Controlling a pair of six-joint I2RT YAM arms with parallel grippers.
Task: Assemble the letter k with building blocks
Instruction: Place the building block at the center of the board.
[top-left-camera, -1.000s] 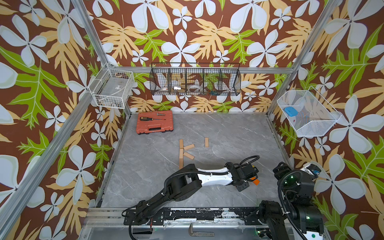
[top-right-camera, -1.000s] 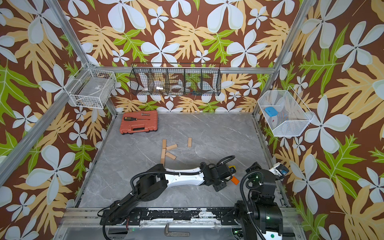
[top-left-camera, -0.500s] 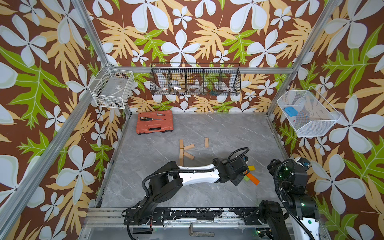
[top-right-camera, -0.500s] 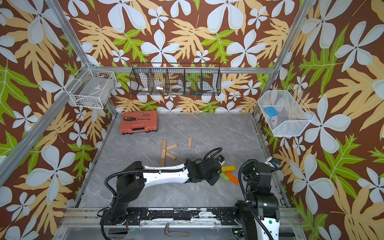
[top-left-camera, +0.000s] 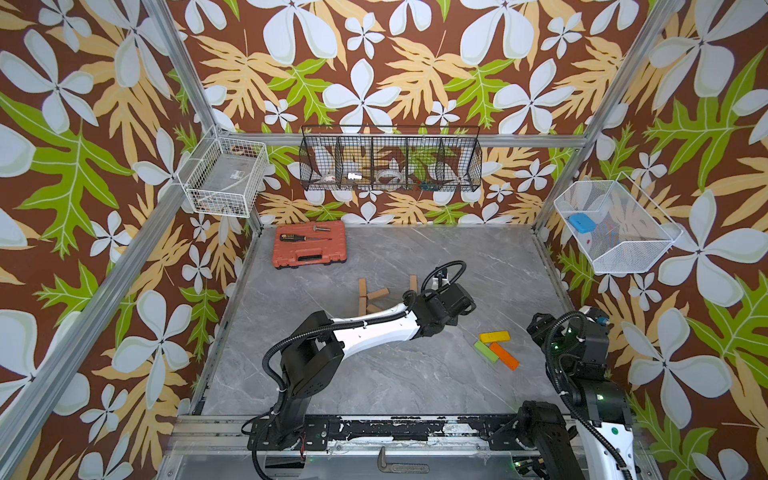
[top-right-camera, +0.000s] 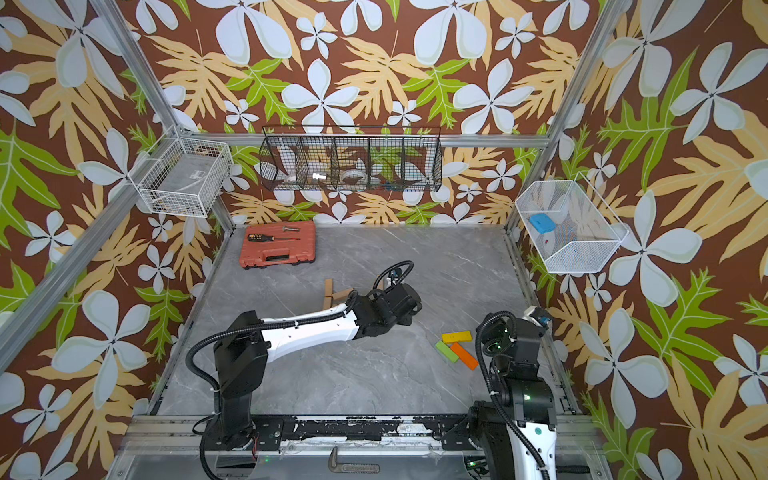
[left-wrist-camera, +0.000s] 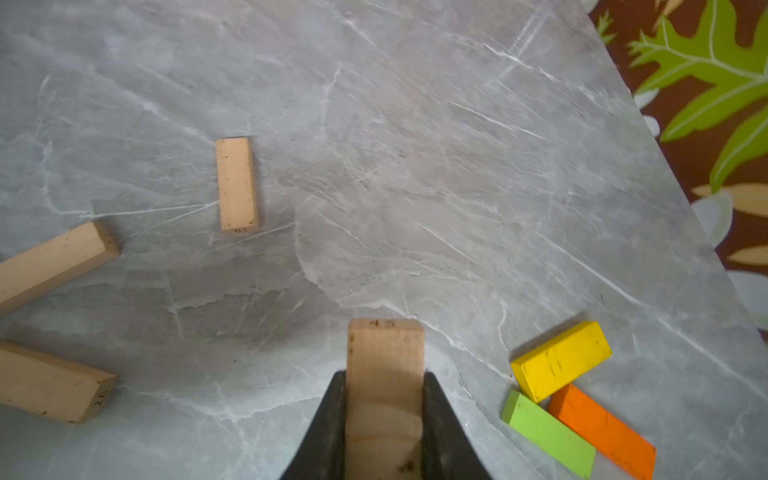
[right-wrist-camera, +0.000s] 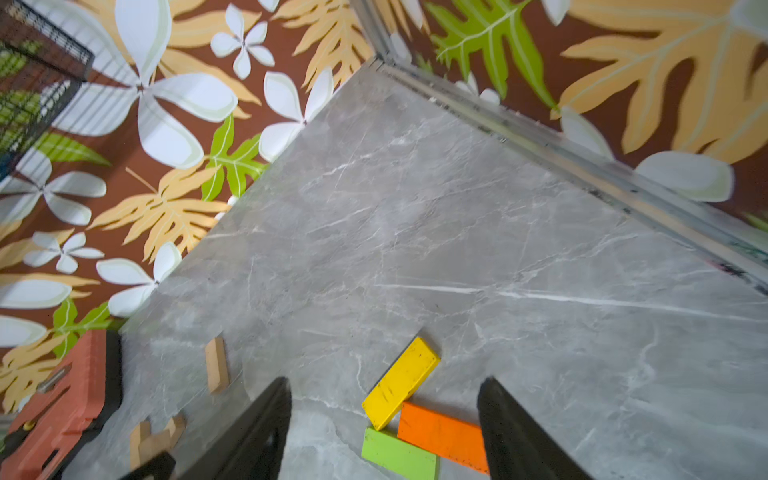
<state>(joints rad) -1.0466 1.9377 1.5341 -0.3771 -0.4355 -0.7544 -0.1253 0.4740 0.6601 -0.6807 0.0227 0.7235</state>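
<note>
My left gripper (left-wrist-camera: 384, 378) is shut on a plain wood building block (left-wrist-camera: 384, 357) that sticks out past the fingertips, above the grey table. In both top views its head (top-left-camera: 446, 305) hangs just right of a group of wood blocks (top-left-camera: 365, 297) laid in a partial K. One loose wood block (top-left-camera: 413, 282) lies beyond the gripper. Yellow (top-left-camera: 494, 336), green (top-left-camera: 486, 351) and orange (top-left-camera: 503, 355) blocks lie touching near the right side. My right gripper (right-wrist-camera: 385, 380) is open and empty above those coloured blocks (right-wrist-camera: 401, 382).
A red-orange tool case (top-left-camera: 309, 249) with a screwdriver on it sits at the far left of the table. A black wire basket (top-left-camera: 390, 160) and white baskets (top-left-camera: 224, 176) (top-left-camera: 611, 226) hang on the walls. Aluminium frame rails (top-left-camera: 548, 266) edge the table.
My left gripper has swung left and away from the coloured blocks toward the wood group, still shut on the wood block, uncovering the yellow and green ones. The right arm has shifted slightly.
</note>
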